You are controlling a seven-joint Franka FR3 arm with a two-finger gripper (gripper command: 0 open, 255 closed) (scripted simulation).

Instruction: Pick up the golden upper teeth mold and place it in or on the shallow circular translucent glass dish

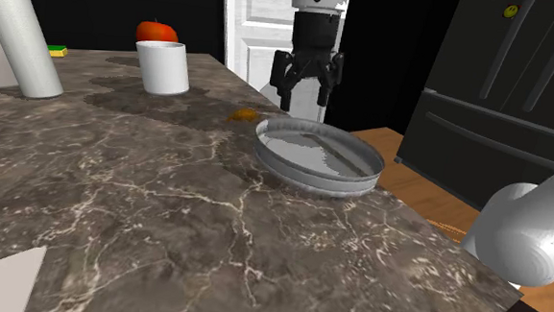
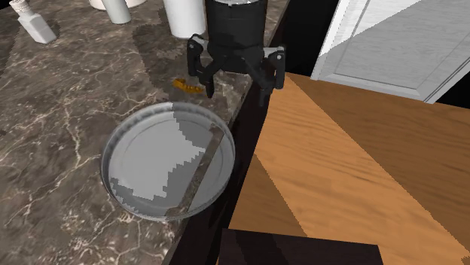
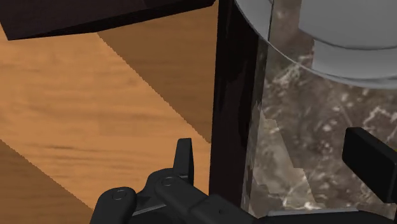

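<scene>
Tool [image 1: 305, 96] is hanging wide open w/ nothing gripped, over the worktop [image 1: 119, 201] edge, just behind the dish [image 1: 312, 185]. Golden teeth mold [image 1: 243, 112] is lying on the worktop betw. white cup [image 1: 163, 67] and dish, near the tool.

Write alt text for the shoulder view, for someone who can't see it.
A black gripper hangs open and empty over the edge of a dark veined counter, beyond a shallow round dish. A small golden mold lies left of the dish; a white cup stands farther back.
</scene>
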